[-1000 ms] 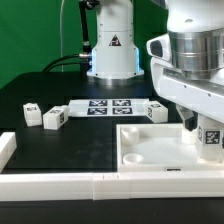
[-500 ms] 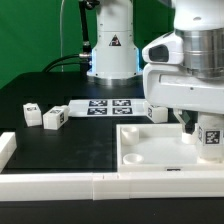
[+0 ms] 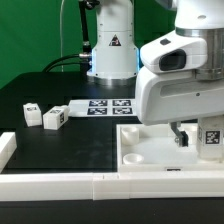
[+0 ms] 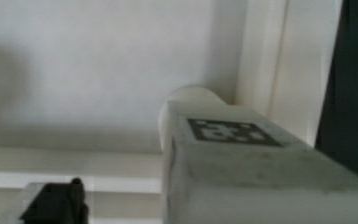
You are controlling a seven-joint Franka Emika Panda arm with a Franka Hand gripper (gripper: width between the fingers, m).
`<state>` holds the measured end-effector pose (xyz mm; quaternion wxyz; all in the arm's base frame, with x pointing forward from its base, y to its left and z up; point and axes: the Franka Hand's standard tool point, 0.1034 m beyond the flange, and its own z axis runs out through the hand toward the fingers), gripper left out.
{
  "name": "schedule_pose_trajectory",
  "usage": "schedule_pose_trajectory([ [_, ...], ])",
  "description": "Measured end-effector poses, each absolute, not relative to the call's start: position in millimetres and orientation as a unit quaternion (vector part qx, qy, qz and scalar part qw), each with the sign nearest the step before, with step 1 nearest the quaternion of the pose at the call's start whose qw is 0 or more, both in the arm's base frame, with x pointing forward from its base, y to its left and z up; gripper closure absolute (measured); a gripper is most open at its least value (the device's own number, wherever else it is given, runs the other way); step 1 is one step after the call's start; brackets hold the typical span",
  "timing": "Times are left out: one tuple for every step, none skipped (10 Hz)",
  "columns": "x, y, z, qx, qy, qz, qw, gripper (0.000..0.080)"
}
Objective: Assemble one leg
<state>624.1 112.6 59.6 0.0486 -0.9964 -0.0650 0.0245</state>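
The leg (image 3: 212, 138) stands upright in the corner of the white panel (image 3: 160, 150), just beside the end effector (image 3: 184, 135), toward the exterior view's right. The end effector is wide open.

The leg (image 3: 212, 138) runs off the exterior view's right edge; the jaws seem mostly hidden

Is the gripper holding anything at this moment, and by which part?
No: the gripper shows one finger, standing apart from the leg; the other is hidden.
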Motion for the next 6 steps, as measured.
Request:
schedule_pose_trajectory([
  [624.3,112.7,59.7,-0.996,-0.069,0.024,0.049,0.0151],
  [624.3,112.6,59.6,-0.996,-0.069,0.024,0.049,0.0266],
  [624.3,112.6,59.6,-0.996,-0.069,0.024,0.049,0.0401],
  [624.6,112.7,59.7,-0.996,-0.069,0.023,0.049,0.0401],
  [624.5,112.8,59.7,-0.997,-0.063,0.023,0.049,0.0512],
  [624.5,112.7,59.7,-0.997,-0.045,0.024,0.049,0.0512],
])
